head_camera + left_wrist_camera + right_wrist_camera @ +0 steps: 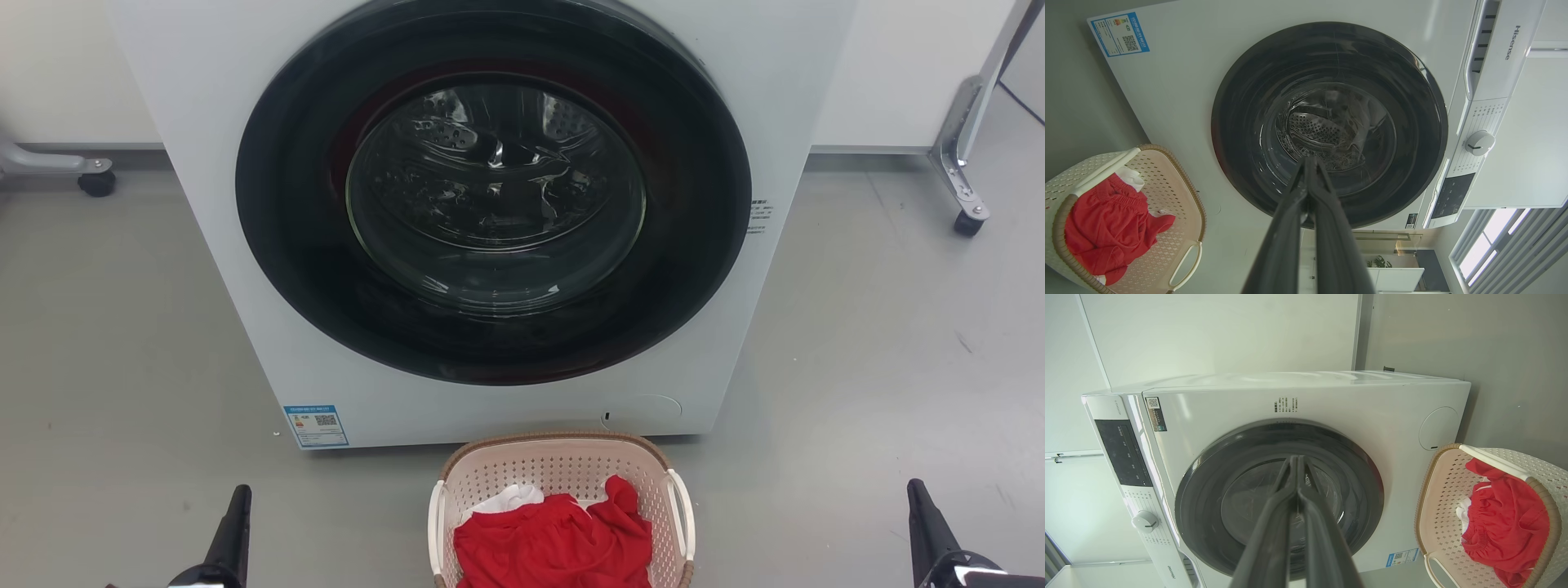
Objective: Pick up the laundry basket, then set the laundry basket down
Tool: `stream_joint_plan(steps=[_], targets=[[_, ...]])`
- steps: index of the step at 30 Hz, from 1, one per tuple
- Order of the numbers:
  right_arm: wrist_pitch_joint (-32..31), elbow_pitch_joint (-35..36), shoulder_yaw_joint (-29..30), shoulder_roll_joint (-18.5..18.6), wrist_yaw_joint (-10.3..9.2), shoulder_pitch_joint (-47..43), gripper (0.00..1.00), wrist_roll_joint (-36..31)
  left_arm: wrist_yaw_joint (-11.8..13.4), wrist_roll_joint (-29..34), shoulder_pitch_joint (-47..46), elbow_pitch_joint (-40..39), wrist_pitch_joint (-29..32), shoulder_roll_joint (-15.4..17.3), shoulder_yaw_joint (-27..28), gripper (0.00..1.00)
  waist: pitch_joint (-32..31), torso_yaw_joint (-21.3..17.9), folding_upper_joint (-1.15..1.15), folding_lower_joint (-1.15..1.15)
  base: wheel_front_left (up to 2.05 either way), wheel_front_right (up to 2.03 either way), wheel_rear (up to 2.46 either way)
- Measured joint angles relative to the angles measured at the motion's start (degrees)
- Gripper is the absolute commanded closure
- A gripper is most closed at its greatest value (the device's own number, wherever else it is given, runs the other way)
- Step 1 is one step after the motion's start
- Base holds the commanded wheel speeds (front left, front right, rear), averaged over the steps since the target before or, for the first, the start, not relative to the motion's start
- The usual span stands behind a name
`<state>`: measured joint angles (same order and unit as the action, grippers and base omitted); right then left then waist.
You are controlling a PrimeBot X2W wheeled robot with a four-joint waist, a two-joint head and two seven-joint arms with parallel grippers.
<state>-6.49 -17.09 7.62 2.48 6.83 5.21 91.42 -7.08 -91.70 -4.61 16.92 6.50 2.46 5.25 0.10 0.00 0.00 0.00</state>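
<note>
**Laundry basket (563,467) grounded, unheld**

Standing upright on the grey floor (106,367), just in front of the white washer (204,245), red cloth (555,543) piled inside. Left gripper (241,498) and right gripper (916,494) well apart from it, one either side. Fingers of both pressed shut tip to tip, clasping nothing, aimed toward the washer.

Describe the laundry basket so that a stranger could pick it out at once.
Find the big white front-loading washer with the dark round door. On the grey floor just before its base sits the laundry basket. Unlike the boxy washer, it is small, oval, pale pink and perforated, with a brown braided rim, white side handles and red clothes inside.
</note>
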Motion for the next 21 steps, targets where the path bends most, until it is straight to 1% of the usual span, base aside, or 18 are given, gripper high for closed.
stream_joint_plan(steps=[21], targets=[[0.0,0.0,0.0,0.0,0.00,0.0,1.00,0.0,0.0,0.0,0.0,0.0,0.0,0.0,0.0,1.00,0.0,0.0,0.00,0.00,0.00,0.00,0.00]])
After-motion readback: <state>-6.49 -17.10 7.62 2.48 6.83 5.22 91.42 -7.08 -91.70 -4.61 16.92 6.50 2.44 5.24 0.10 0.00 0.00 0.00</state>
